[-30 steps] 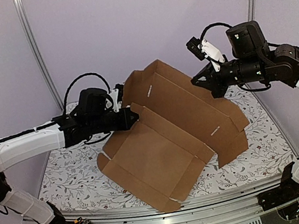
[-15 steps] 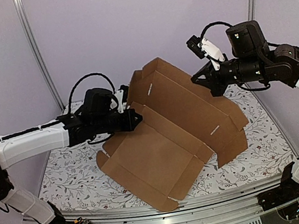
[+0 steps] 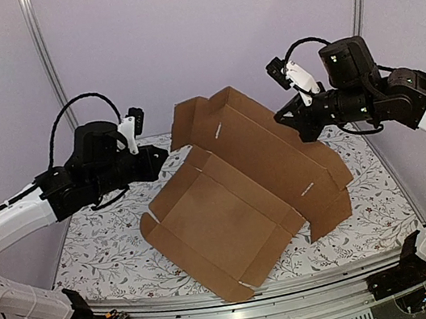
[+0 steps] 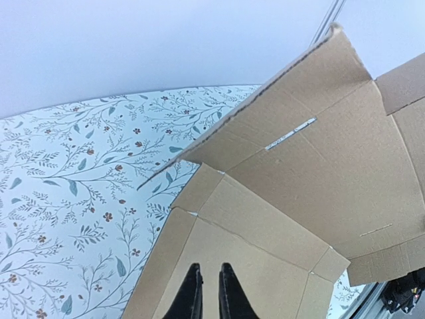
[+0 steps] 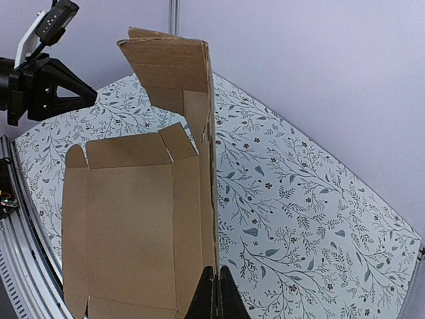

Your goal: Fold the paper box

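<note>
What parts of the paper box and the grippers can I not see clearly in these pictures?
- Top view: the table under the paper box is hidden by the cardboard.
- Right wrist view: the right gripper is cut off by the bottom edge, so how deep it pinches the raised panel is unclear.
- Left wrist view: the left gripper is cut off by the bottom edge; the box runs out of frame on the right.
</note>
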`<act>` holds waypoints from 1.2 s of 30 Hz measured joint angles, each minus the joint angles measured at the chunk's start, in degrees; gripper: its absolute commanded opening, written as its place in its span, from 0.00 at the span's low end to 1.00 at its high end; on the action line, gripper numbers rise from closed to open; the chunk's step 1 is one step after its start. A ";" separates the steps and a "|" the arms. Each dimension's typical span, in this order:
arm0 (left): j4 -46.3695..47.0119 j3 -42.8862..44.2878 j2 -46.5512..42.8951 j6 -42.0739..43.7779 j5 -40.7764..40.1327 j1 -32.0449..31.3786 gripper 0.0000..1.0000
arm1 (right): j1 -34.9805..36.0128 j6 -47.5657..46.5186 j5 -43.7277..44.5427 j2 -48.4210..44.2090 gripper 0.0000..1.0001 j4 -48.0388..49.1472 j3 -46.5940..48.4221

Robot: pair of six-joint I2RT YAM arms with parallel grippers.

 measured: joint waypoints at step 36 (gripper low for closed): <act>6.47 7.96 8.74 0.39 0.20 2.56 0.11 | -1.88 10.91 -12.22 -7.48 0.00 -2.27 3.82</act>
